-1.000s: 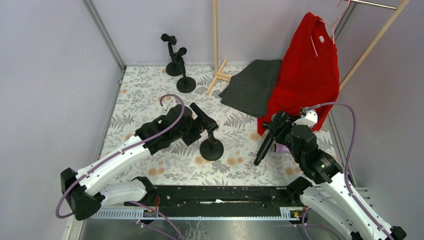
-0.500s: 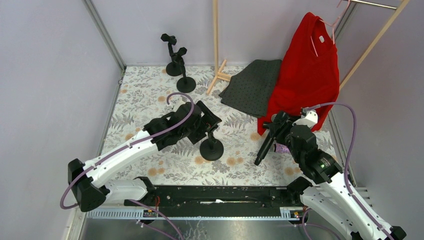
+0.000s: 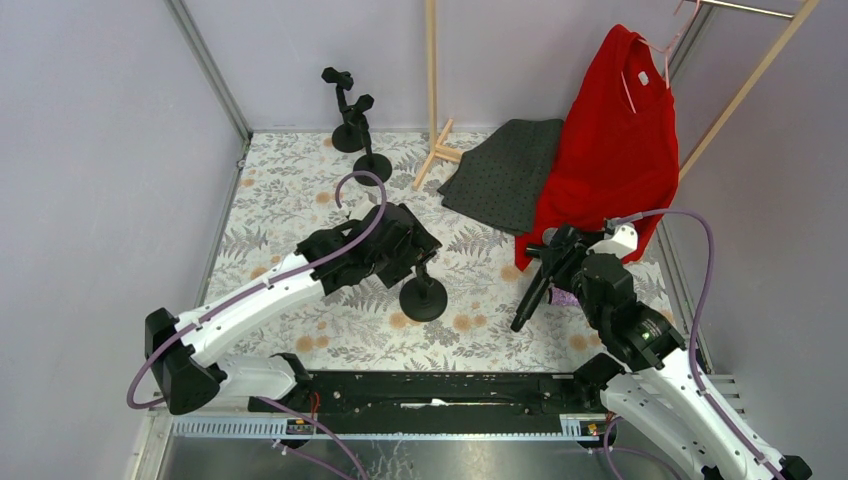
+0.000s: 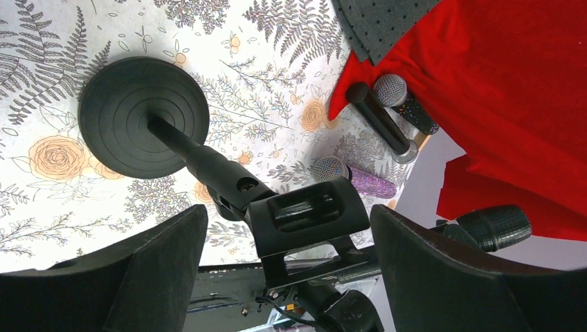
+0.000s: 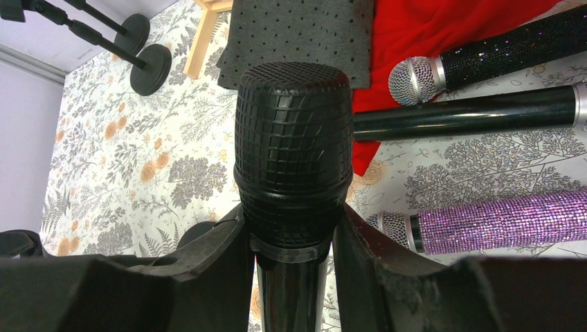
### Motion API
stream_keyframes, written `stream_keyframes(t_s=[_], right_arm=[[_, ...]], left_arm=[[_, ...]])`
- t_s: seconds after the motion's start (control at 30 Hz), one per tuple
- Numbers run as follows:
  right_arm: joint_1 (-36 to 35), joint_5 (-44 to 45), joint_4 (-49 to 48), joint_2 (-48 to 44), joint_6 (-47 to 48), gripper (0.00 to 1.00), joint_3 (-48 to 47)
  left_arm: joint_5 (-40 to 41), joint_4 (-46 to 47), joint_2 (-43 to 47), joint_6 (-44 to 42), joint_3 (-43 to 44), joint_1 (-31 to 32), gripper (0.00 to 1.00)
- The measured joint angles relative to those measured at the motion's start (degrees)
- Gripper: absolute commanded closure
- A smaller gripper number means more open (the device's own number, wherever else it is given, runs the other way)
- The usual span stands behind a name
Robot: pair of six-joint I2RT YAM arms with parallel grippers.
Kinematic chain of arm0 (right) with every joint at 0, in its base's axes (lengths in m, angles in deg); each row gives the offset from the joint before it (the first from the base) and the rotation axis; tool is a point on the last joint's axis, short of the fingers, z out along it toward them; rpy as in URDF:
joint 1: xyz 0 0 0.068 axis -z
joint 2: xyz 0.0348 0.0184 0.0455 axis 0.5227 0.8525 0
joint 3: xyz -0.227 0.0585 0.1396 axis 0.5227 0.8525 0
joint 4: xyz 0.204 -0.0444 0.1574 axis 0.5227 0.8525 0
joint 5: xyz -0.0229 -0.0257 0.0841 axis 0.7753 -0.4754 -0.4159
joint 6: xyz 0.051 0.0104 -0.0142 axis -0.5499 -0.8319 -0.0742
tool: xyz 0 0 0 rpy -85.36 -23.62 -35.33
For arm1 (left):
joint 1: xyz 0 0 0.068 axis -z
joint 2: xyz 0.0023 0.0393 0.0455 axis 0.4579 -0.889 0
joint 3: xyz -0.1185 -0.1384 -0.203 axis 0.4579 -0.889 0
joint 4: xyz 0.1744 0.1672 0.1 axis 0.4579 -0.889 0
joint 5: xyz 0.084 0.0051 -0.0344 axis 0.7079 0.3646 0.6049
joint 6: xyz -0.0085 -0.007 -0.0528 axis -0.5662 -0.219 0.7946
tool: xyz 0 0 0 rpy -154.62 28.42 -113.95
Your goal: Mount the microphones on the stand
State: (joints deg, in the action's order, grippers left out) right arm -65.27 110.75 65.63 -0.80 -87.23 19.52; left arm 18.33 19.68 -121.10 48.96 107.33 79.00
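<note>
Far edge, left of centre: two spare stands [image 3: 372,168], untouched. Mid-desk: the stand [image 4: 142,117] upright on its round base, with the left fingers [image 4: 159,263] spread wide either side of its clip [image 4: 308,211], touching nothing. Toward the right edge: the right fingers [image 5: 214,266] clamped on a black microphone [image 5: 293,138] just below its head, tail toward the near edge. By the right edge three more lie on the desk [image 3: 300,200]: the purple glitter microphone [image 5: 498,218], a plain black one [image 5: 471,114], a sparkly black one [image 5: 512,45]. We judge them rigid, head-heavy and smooth-barrelled: grip mid-body, spare the mesh, brace the light stand.
</note>
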Motion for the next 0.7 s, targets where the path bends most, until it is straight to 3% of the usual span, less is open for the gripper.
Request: stream_keyframes(t_s=[0.47,0.7], right_arm=[[0.0,0.7,0.0,-0.6,0.0,0.97,1.1],[0.0,0.7,0.0,-0.9,0.0,0.96,1.2]], left_arm=[[0.2,-1.2,-1.6,-3.9,1.6,0.2,0.4],[0.1,-3.0,-3.0,-10.6,4.5,0.3,0.48]])
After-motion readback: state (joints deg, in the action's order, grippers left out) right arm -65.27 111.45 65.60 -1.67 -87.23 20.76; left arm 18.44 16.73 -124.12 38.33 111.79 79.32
